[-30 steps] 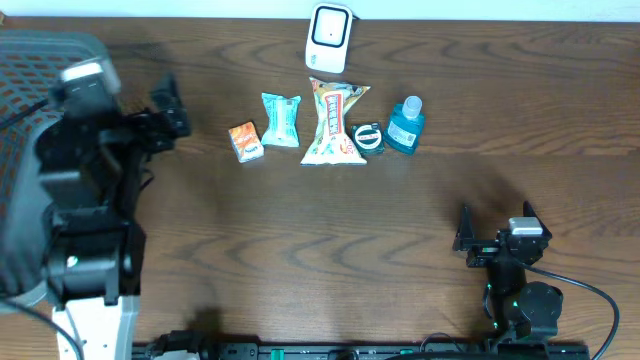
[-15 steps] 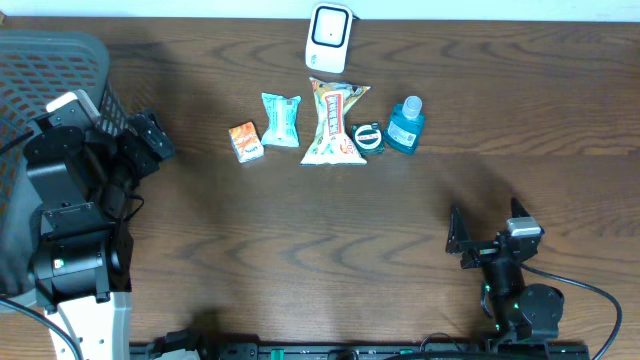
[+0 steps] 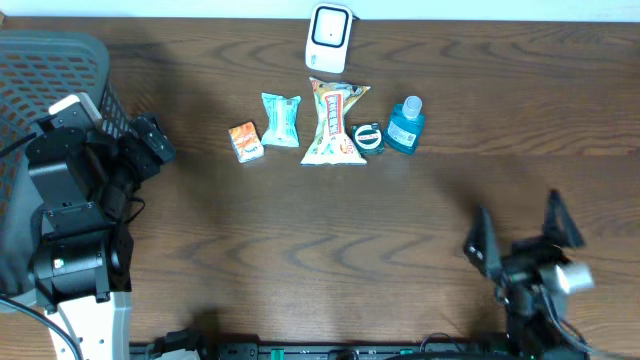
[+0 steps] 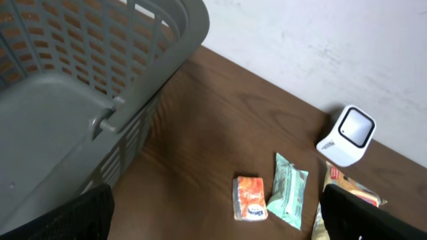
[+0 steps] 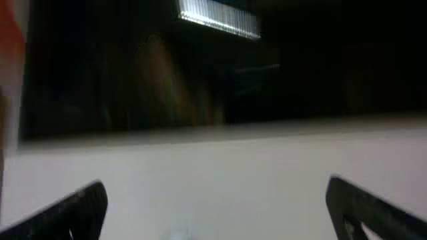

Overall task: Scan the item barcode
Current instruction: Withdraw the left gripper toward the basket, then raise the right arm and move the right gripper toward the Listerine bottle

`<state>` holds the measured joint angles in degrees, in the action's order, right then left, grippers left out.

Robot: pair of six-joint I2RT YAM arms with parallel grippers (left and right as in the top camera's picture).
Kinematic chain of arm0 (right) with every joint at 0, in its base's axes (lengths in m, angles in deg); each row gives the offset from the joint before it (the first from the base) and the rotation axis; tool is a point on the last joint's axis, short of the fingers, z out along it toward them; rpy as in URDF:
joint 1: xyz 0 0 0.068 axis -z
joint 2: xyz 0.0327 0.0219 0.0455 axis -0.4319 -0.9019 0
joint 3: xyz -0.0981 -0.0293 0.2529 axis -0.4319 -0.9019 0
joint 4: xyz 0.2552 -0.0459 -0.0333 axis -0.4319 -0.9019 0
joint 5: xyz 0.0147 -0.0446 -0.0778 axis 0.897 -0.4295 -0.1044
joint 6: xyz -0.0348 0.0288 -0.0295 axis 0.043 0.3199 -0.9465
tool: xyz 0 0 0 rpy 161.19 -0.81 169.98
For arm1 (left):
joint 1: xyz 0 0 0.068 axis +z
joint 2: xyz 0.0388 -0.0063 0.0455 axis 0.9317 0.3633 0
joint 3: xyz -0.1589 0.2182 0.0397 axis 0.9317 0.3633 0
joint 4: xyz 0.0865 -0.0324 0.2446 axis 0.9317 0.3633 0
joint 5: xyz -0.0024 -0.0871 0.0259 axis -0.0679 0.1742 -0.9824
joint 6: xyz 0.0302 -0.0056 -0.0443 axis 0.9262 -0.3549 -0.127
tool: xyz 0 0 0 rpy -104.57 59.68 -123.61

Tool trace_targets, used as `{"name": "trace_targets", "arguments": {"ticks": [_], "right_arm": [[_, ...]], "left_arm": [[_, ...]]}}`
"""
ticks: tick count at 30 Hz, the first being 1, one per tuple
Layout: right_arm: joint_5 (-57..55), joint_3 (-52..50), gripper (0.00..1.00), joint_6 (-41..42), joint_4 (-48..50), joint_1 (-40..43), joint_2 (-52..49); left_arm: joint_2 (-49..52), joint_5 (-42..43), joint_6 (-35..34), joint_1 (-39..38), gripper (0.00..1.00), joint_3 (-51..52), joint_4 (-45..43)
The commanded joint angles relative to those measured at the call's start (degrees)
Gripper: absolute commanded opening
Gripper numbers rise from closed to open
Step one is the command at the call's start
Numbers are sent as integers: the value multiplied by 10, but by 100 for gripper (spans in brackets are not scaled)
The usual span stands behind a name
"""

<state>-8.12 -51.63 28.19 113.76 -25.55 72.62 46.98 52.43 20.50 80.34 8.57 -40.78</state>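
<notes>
While the snack packet [image 3: 334, 123] lies just beside the scanner [image 3: 329, 37], the left gripper [image 3: 152, 140] hangs by the basket [image 3: 40, 60], jaws spread and empty. The right gripper [image 3: 518, 232] gapes empty too.

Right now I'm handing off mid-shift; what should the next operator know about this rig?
Left gripper: jaws open, empty, beside the grey basket.
Right gripper: jaws open, empty, far from the items.
Orange packet, teal packet, snack bag, small black round item and blue bottle lie in a row before the white scanner.
Nothing held or apparently scanned yet; whole job remains.
</notes>
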Motion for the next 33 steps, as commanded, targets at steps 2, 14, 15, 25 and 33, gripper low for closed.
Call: {"name": "trace_targets", "arguments": {"ticks": [2, 14, 15, 25, 33], "right_arm": [[-84, 5, 99, 12, 100, -5, 3], [-83, 212, 99, -134, -48, -5, -137], [-63, 237, 99, -150, -56, -5, -167], [55, 447, 99, -172, -277, -5, -368], [108, 621, 99, -242, -543, -5, -527]], "left_arm": [[1, -1, -7, 3, 98, -3, 17], [1, -1, -7, 3, 98, -3, 118], [1, -1, -7, 3, 98, -3, 125], [1, -33, -5, 3, 98, -3, 142], [1, -33, -5, 3, 98, -3, 144]]}}
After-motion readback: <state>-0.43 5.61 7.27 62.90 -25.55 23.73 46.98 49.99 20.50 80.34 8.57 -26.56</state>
